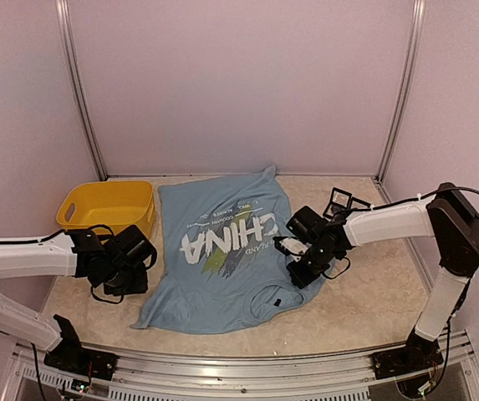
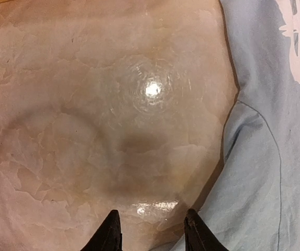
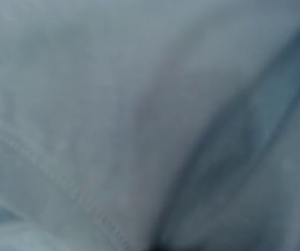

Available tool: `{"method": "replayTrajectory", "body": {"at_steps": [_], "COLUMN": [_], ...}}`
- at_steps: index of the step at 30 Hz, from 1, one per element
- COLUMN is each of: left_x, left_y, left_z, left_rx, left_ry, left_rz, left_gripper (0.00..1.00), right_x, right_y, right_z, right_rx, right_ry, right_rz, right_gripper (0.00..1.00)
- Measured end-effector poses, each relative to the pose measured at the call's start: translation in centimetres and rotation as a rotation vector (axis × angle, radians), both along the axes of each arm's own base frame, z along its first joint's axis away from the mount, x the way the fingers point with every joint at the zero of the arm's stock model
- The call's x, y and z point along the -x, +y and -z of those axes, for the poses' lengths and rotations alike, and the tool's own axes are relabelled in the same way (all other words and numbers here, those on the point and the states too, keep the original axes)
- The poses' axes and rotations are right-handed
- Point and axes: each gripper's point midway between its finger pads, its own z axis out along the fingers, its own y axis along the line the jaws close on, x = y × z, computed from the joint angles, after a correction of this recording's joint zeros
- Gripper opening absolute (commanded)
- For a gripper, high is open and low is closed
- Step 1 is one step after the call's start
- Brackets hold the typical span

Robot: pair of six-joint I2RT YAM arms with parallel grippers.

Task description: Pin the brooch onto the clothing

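Blue "CHINA" T-shirt (image 1: pixel 222 251) lay on counter (image 1: pixel 356 317), yellow bin (image 1: pixel 109 205) just left of it. L gripper (image 2: pixel 152 236) hovered beside shirt's left edge, jaws apart & empty. R gripper (image 1: pixel 289 251) sat at its right edge, jaws' state couldn't be told.

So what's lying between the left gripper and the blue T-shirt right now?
Only bare tabletop. In the left wrist view the left gripper hangs open over it, and the T-shirt edge lies close beside one finger, with no object between.
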Motion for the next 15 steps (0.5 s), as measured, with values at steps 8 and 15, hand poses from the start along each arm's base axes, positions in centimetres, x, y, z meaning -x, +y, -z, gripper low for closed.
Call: {"method": "replayTrajectory", "body": {"at_steps": [8, 15], "left_x": [-0.7, 0.7], "left_y": [-1.9, -4.8], "left_z": [2.7, 4.9], "left_rx": [0.01, 0.012], "left_ry": [0.035, 0.093], "left_rz": [0.112, 0.269], "left_gripper": [0.45, 0.51], "right_x": [1.2, 1.4], "right_y": [-4.9, -7.1], "right_z": [0.2, -0.2], "right_rx": [0.071, 0.13], "right_ry": [0.026, 0.06], "right_rz": [0.179, 0.233], "right_gripper": [0.0, 0.0]}}
